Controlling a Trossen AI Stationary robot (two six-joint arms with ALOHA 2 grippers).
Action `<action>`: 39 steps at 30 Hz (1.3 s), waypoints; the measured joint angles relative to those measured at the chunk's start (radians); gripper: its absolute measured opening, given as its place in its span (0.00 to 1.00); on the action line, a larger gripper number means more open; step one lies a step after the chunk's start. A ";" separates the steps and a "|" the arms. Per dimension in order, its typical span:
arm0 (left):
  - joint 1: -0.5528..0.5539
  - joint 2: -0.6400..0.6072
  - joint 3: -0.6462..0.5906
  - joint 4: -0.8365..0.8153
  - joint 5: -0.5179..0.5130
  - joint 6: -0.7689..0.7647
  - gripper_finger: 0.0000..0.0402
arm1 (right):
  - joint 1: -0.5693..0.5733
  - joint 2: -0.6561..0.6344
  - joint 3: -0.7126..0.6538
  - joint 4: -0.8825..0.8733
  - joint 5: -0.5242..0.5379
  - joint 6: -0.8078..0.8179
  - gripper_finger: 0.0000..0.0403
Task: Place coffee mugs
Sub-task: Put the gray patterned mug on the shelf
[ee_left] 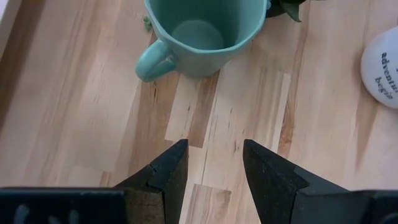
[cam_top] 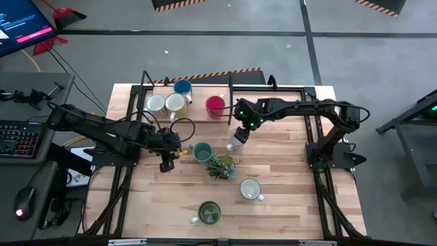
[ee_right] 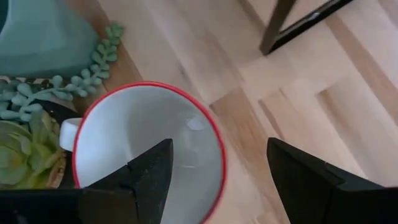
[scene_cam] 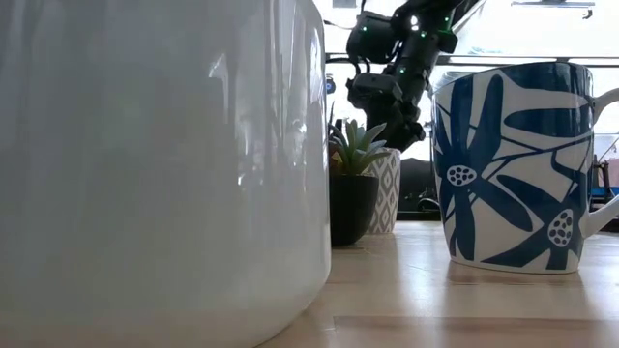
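The coffee mugs were spread over the wooden table (cam_top: 287, 205). At the far edge stood a blue mug (cam_top: 182, 87), two cream mugs (cam_top: 166, 104) side by side just in front of it, and a red mug (cam_top: 215, 105) a little to their right. A teal mug (cam_top: 202, 152) sat near the middle, upright, its handle toward the left arm, with a small spiky plant (cam_top: 220, 166) just beside it. A white mug (cam_top: 250, 189) stood nearer the front on the right, and an olive mug (cam_top: 208, 213) near the front edge.

From table height, a white mug with a blue flower pattern (scene_cam: 513, 169) stood upright on the wood, and a big white curved surface filled the near left, too close to make out in full.

The left gripper (cam_top: 166, 164) was well above the table just beside the teal mug, its two fingers (ee_left: 168, 171) apart with only bare wood between them, touching nothing.

The right gripper (cam_top: 237, 139) was beyond the plant, over a white mug with a red rim (ee_right: 149, 146). Its fingers (ee_right: 146, 171) were spread wide, both still above the mug, one over its mouth and the other over the wood beyond its wall. They were not pressing on the wall. That mug stood right next to the plant and the teal mug.
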 joint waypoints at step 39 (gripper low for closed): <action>0.000 0.000 0.000 0.000 -0.003 0.002 0.36 | 0.029 0.058 0.000 0.060 0.047 0.023 0.59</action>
